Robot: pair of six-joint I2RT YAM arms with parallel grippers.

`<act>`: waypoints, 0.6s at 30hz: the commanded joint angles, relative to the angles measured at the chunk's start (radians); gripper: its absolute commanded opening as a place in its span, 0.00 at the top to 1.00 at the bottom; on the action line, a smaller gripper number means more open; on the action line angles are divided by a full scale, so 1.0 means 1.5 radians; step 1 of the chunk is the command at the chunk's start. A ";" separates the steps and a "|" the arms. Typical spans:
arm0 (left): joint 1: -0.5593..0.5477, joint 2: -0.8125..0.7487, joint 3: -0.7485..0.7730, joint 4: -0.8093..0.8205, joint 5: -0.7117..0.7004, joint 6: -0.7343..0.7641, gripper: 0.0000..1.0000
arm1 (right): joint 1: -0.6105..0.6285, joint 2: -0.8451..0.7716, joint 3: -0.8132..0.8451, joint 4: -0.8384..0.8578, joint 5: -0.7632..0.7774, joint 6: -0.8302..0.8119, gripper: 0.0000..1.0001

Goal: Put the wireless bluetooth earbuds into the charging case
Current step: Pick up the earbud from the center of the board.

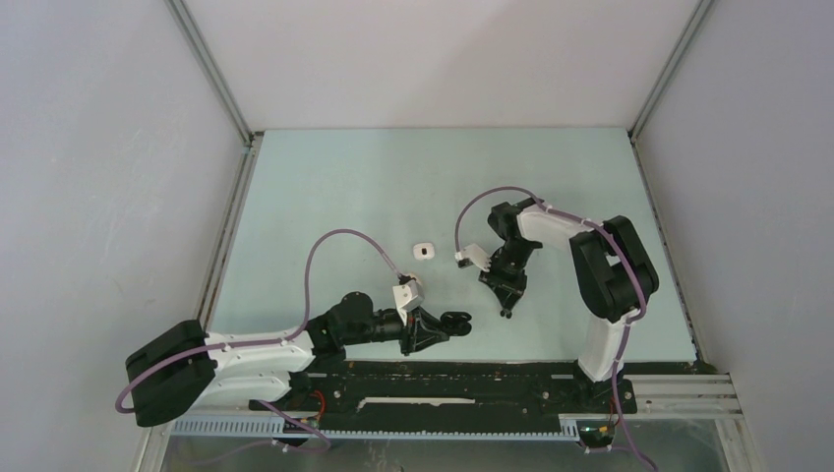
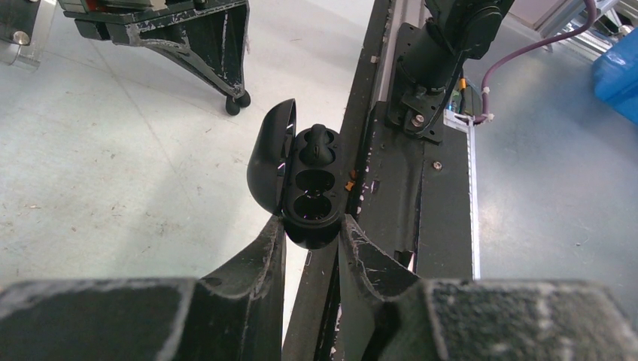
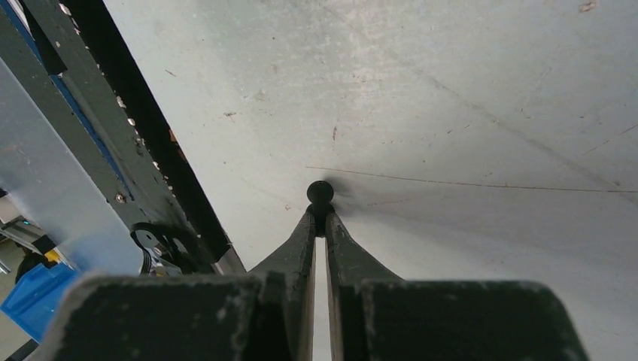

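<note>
My left gripper is shut on the near end of a black charging case, held just above the table's front edge. Its lid stands open to the left. One black earbud sits in the far socket, and the two nearer sockets look hollow. In the top view the case shows at the left gripper. My right gripper points down at the table, shut on the stem of another black earbud, whose round head sticks out past the fingertips. This right gripper hangs to the right of the case.
A small white case lies on the pale green table behind both grippers. The black base rail runs along the near edge, close under the held case. The right arm's fingertips show beyond the open lid.
</note>
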 commanded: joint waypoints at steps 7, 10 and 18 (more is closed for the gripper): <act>-0.006 -0.002 0.022 0.022 -0.014 0.020 0.99 | 0.010 -0.173 0.000 -0.003 0.038 -0.027 1.00; -0.007 0.002 0.022 0.022 -0.014 0.033 0.99 | 0.012 -0.259 0.005 -0.012 0.028 -0.051 1.00; -0.007 0.034 0.048 0.022 -0.044 0.083 0.99 | 0.107 -0.400 0.091 -0.079 -0.011 -0.102 1.00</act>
